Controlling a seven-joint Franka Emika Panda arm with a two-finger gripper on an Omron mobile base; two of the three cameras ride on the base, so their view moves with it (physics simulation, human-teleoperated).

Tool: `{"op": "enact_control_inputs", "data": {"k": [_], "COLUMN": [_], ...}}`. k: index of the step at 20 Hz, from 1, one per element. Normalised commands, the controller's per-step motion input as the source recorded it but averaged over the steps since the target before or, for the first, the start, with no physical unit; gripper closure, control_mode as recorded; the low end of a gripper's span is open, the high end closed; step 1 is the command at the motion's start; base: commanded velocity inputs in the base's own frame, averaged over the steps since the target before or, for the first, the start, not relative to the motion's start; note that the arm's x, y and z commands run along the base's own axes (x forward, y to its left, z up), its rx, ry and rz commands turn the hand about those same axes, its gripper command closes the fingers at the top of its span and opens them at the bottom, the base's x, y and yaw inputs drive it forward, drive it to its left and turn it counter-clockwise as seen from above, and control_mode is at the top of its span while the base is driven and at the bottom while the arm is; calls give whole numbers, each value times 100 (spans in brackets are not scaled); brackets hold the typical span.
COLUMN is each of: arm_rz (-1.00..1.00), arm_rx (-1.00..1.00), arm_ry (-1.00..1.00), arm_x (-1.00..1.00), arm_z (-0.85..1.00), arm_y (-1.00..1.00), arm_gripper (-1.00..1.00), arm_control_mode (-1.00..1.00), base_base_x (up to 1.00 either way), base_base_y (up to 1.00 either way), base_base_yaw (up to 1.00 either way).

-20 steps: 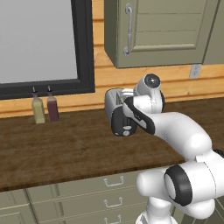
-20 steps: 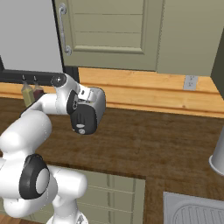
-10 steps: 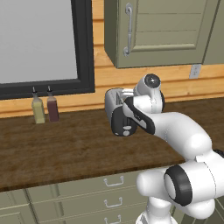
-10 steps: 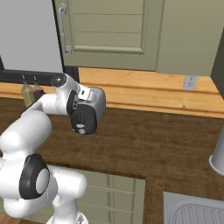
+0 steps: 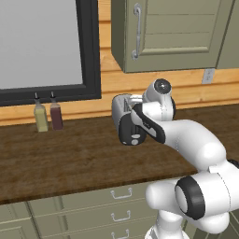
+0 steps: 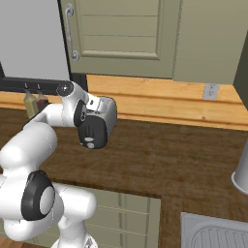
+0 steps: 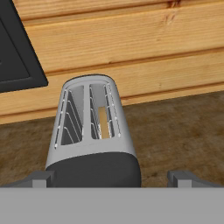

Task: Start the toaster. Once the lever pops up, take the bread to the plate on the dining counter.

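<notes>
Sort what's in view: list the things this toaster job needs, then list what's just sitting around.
Needed for the job:
- toaster
- bread, down in the toaster's right-hand slot
- gripper, open, poised over the toaster's black end

Just sitting around:
- two bottles by the window
- wall outlet
- sink

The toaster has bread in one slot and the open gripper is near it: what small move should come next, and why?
Probably none yet: hold the hand still by the toaster's black end face until the lever, already down, pops up. The bread sits in the right-hand slot as the hand view shows it, and the open gripper hovers just above that end, its fingertips on either side, touching nothing.
</notes>
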Motion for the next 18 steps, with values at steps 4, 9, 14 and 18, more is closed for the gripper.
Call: {"op": "enact_control_inputs", "data": {"k": [4, 9, 14, 18], "arm_rz": [0, 0, 0, 0], "arm_rx": [0, 0, 0, 0], "arm_ry": [0, 0, 0, 0], "arm_x": [0, 0, 0, 0], "arm_z": [0, 0, 0, 0], "arm_y": [0, 0, 0, 0], "arm_gripper": [-100, -100, -100, -100], "arm_control_mode": [-100, -100, -100, -100], "base_base_x": [0, 0, 0, 0], "base_base_y": [0, 0, 0, 0], "base_base_yaw": [0, 0, 0, 0]}}
